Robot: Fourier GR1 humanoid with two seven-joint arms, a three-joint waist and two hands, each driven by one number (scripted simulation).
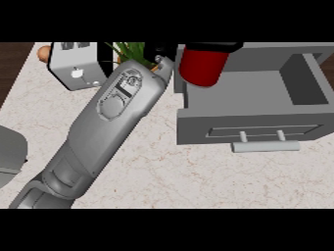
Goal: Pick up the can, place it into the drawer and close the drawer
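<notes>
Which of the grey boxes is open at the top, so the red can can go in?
The open one is the grey drawer at the right, pulled out, with a handle bar in front. The red can hangs over its back corner. The toaster only has narrow slots.

- No text, label, brand, number or sign can be read anywhere in the head view.
- The red can [201, 65], at the upper middle of the frame, shows a plain red side with no lettering.
- The grey drawer [260, 128], at the right, has a bare front panel and handle with no marking.
- The toaster [77, 64], at the upper left, carries a small white mark on its side, too small to read as a sign.
- The grey forearm [119, 105], across the middle of the frame, shows moulded outlines but no legible characters.
</notes>
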